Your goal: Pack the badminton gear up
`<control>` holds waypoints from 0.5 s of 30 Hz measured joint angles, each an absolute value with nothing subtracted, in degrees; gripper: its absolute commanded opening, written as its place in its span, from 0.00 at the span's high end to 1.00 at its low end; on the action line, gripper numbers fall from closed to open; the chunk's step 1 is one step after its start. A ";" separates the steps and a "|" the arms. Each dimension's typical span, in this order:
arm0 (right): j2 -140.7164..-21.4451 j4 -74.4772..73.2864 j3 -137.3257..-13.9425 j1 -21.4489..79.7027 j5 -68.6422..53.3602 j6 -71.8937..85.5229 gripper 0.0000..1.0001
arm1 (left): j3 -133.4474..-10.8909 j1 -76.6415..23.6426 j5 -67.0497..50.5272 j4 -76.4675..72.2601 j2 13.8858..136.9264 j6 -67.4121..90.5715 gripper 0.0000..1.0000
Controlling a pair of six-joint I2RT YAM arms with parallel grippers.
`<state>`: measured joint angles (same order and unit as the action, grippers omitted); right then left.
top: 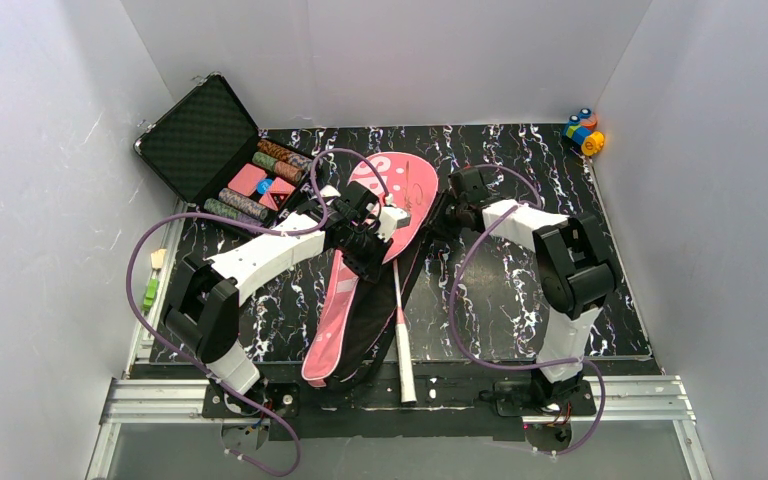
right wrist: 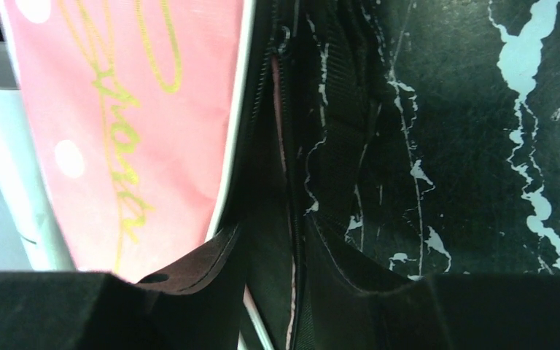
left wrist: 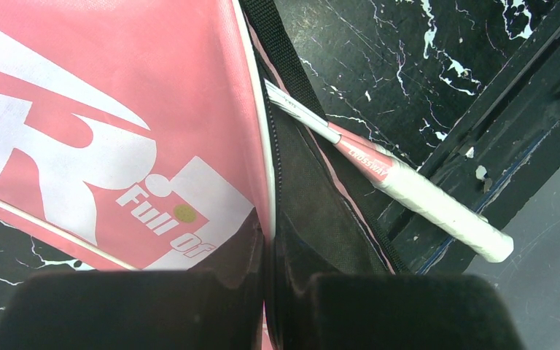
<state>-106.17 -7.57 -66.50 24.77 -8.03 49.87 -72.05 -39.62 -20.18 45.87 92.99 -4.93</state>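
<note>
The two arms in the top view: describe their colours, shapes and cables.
Both the left arm and right arm have white boxy link shells joined by bulky black joint housings. A purple cable loops loosely along each. The fingers are blunt matte black blocks.

a pink bag [top: 412, 180] lies slantwise on the black marbled table [top: 520, 290], wide end toward the back, narrow end at the near edge. a racket [top: 405, 360] pokes its white handle out along the bag's right side, reaching the near rail. the left gripper [top: 367, 266] sits over the bag's middle. the right gripper [top: 439, 215] is at the right edge of the wide end. at the back left an open black case [top: 195, 135] holds striped chips [top: 270, 165]. small coloured toys [top: 585, 130] sit in the far right corner.
</note>
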 measured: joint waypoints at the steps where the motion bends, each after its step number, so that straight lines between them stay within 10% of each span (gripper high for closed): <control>1: -106.76 -7.57 -66.57 24.77 -8.01 49.76 0.58 | -72.05 -39.62 -20.18 45.89 92.99 -4.93 1.00; 15: -107.79 -3.79 -62.76 26.02 -8.62 51.35 0.61 | -72.05 -39.62 -20.45 45.93 92.99 -4.89 1.00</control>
